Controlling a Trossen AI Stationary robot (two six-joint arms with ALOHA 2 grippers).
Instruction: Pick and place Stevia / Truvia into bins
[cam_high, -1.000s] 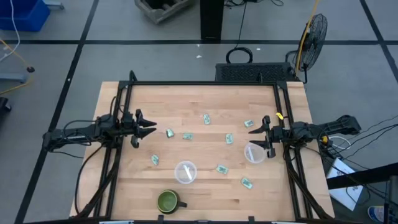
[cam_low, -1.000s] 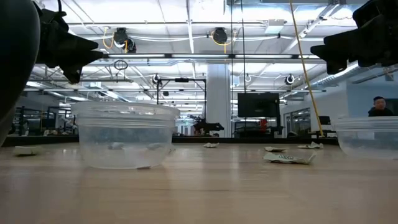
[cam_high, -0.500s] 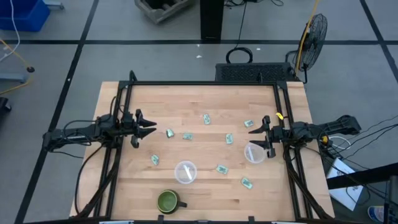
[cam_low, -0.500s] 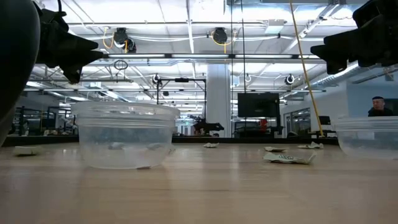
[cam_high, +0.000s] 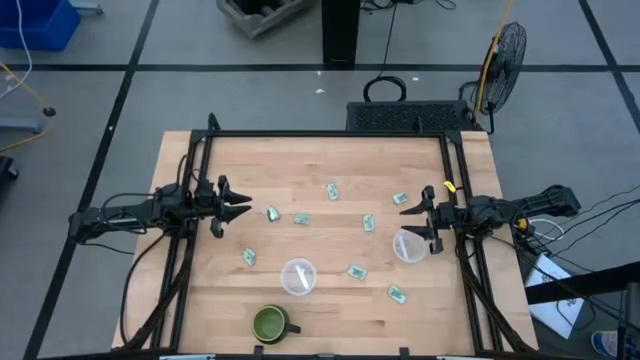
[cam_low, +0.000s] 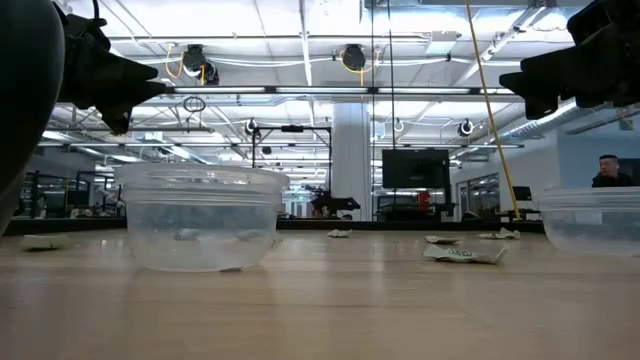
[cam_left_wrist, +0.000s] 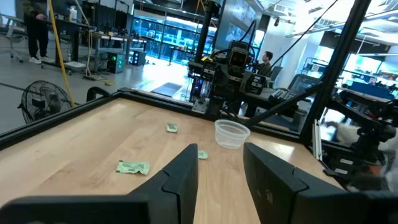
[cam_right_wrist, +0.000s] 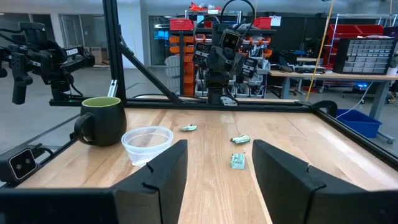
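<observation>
Desk (cam_high: 320, 160): pale wooden top inside a dark frame, seen from above.

Left gripper (cam_high: 244, 209): poised near the desk's left edge, about midway along it, above the wood; jaws partly open, holding nothing.

Right gripper (cam_high: 411, 222): near the right edge, about midway along it, just beside one cup; jaws partly open, holding nothing.

Bins, two clear cups: one cup (cam_high: 298, 276) stands toward the front edge, around the middle of the desk's width; the other cup (cam_high: 408, 245) stands near the right edge, close to the right gripper. Both upright.

Stevia / Truvia packets (cam_high: 301, 218), pale green and white, lying scattered flat on the desk, well apart from one another:
- one (cam_high: 273, 213) just ahead of the left gripper;
- two (cam_high: 332, 190) toward the middle;
- one (cam_high: 400, 199) and one (cam_high: 368, 222) nearer the right gripper;
- one (cam_high: 249, 257) left of the front cup;
- one (cam_high: 356, 271) between the two cups;
- one (cam_high: 397, 294) toward the front right corner.

Dark green mug (cam_high: 270, 323): at the front edge, handle pointing right, just in front of the front cup.
</observation>
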